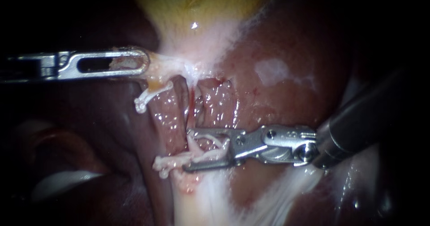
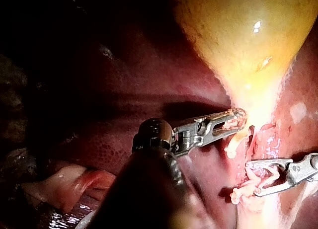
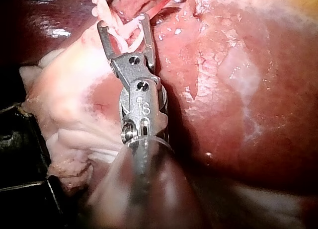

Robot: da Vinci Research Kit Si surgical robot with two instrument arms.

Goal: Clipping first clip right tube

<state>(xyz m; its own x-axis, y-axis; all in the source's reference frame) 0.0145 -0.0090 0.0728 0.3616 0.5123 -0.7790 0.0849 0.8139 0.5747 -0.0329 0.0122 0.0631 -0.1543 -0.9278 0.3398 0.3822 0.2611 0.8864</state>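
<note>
The yellow gallbladder (image 1: 197, 2) narrows to a pale neck. My left instrument (image 1: 144, 65) comes in level from the left, its slotted jaws shut on pale tissue beside that neck. One thin red tube runs down from the neck. My right instrument (image 1: 201, 149) reaches in from the right with its jaws open, one on each side of an open white clip at the tube's lower part. Closed white clips show too. The same open jaws show in the right wrist view (image 3: 124, 25) and left wrist view (image 2: 261, 177).
Dark red liver (image 1: 286, 96) with a whitish patch (image 1: 273, 69) lies to the right of the tube. Closed white clips on a stump stick out past the right jaws' tips. A pale band (image 1: 210, 203) runs down below them. The left side is dark.
</note>
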